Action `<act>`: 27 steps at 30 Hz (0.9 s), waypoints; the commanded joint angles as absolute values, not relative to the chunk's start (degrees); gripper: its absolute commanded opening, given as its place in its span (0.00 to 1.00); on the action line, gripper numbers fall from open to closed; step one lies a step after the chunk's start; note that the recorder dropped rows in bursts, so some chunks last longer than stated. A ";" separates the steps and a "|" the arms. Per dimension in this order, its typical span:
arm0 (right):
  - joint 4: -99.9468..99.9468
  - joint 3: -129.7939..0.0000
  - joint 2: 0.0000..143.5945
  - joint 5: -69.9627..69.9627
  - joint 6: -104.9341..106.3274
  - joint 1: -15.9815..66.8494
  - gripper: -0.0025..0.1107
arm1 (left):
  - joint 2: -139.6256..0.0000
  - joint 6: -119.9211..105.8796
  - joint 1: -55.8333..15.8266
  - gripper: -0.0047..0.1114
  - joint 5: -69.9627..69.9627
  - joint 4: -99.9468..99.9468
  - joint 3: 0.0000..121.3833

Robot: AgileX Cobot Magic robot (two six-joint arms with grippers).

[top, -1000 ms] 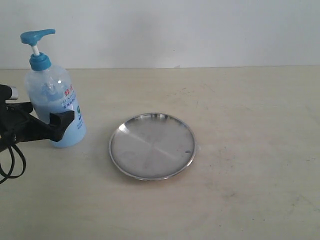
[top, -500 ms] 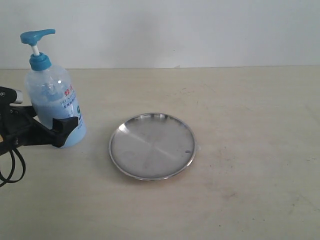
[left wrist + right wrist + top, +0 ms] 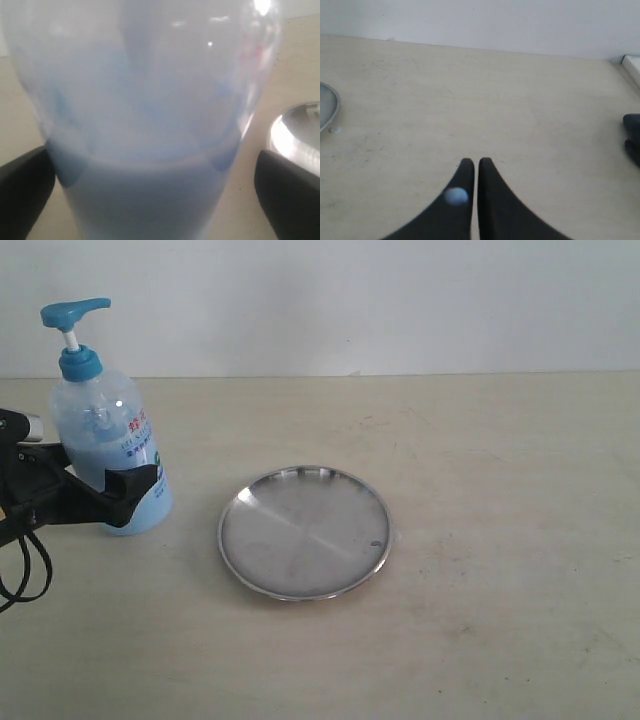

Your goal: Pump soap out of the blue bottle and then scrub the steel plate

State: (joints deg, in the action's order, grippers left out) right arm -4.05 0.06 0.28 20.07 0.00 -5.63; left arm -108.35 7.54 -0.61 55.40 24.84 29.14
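Note:
The blue bottle point(image 3: 105, 440) stands upright at the table's left, pump head point(image 3: 72, 312) raised, with pale blue soap point(image 3: 150, 195) filling its lower part. My left gripper point(image 3: 100, 475) is open around the bottle's lower body. One black finger point(image 3: 130, 490) crosses in front of the bottle and the other is hidden behind it. In the left wrist view one finger point(image 3: 22, 195) sits at the bottle's wall and the other finger point(image 3: 290, 195) stands apart from it. The steel plate point(image 3: 305, 532) lies flat to the bottle's right, with a dark speck point(image 3: 375, 543). My right gripper point(image 3: 475, 165) is shut and empty, out of the exterior view.
A pale blue blob point(image 3: 455, 196) sits on one right finger. The plate's rim point(image 3: 329, 107) shows in the right wrist view, and a dark object point(image 3: 632, 136) and a white edge point(image 3: 632, 62) lie at the far side. A wall point(image 3: 400, 300) backs the table.
My left gripper shifted slightly around the bottle, dipping and then rising a little. The bottle and the plate have not moved.

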 commanded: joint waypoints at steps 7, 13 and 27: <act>-8.15 0.00 0.00 14.53 5.09 -5.68 0.03 | -108.35 8.10 -0.61 0.98 56.14 24.83 29.38; 2.09 0.00 0.00 4.78 -6.26 -5.68 0.03 | -108.35 7.44 -0.61 0.98 55.89 24.54 29.38; 10.77 0.00 0.00 6.81 -25.26 -5.68 0.03 | -109.75 0.43 -0.61 0.98 57.26 21.15 29.52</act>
